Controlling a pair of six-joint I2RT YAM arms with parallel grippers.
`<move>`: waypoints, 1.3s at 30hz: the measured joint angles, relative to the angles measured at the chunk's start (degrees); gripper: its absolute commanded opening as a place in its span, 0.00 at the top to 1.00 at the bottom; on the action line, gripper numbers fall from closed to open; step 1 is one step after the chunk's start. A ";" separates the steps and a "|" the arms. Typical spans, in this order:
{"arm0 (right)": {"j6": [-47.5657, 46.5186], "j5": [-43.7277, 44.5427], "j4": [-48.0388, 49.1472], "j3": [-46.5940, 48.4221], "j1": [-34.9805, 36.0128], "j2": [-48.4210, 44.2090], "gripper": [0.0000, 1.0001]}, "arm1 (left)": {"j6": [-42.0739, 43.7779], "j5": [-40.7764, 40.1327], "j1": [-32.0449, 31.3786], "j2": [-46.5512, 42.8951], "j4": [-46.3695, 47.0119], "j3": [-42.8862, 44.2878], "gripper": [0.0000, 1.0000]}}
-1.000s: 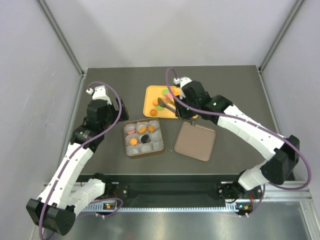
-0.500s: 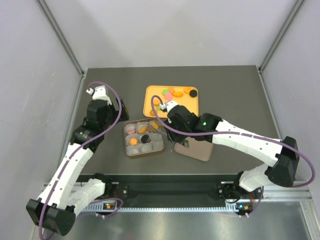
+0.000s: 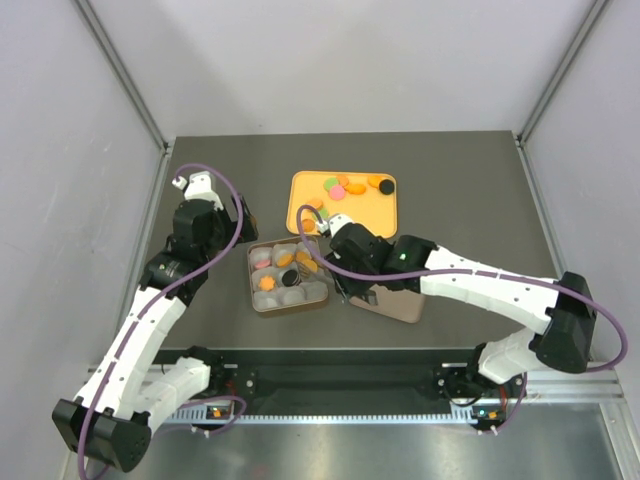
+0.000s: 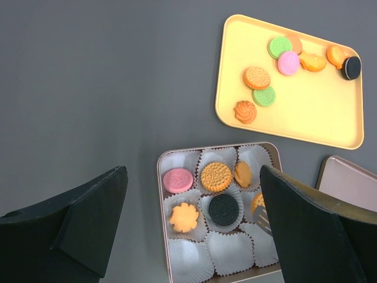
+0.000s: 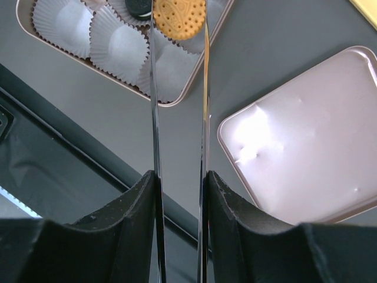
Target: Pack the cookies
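While the right gripper (image 3: 316,268) hangs over the tin (image 4: 162,236), its two thin blades sit narrow on a round orange cookie (image 5: 178,17), pinching it edge to edge above the middle row's outer cup, just beside the black cookie (image 4: 224,209). Whether it has touched the paper yet, I can't tell from here.

So let's count it up! Five cookies (image 4: 215,176) are already lodged in their paper cups (image 4: 227,252): a pink cookie (image 4: 178,180), two orange ones beside it, a flower-shaped orange one and that black one. Number six is on delivery right now. The row nearest the arms is nothing but three bare white cups.

Over on the yellow tray (image 4: 306,106), just beyond the tin, I make it nine waiting: two green, one pink, one black, the rest orange. The lid (image 5: 306,135) lies flat on the desk (image 4: 88,88) next to the tin, not on it.

The left gripper (image 4: 193,194) is spread wide and carrying nothing, looking down on the tin from above.

My read is that we're near the halfway mark at best. This cookie needs letting go, more trips to the tray look likely, and the lid probably goes on last.
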 measured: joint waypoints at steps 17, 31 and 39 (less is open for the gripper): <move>0.52 4.15 -0.09 0.24 2.93 3.56 0.67 | 0.00 0.02 0.00 0.00 0.02 0.00 0.01; 0.70 6.86 -1.57 1.75 4.13 5.42 0.63 | 0.00 0.02 0.00 0.00 0.02 0.00 0.01; 0.92 7.54 -2.14 2.43 4.26 5.42 0.61 | 0.00 0.02 0.04 0.00 0.02 -0.02 0.01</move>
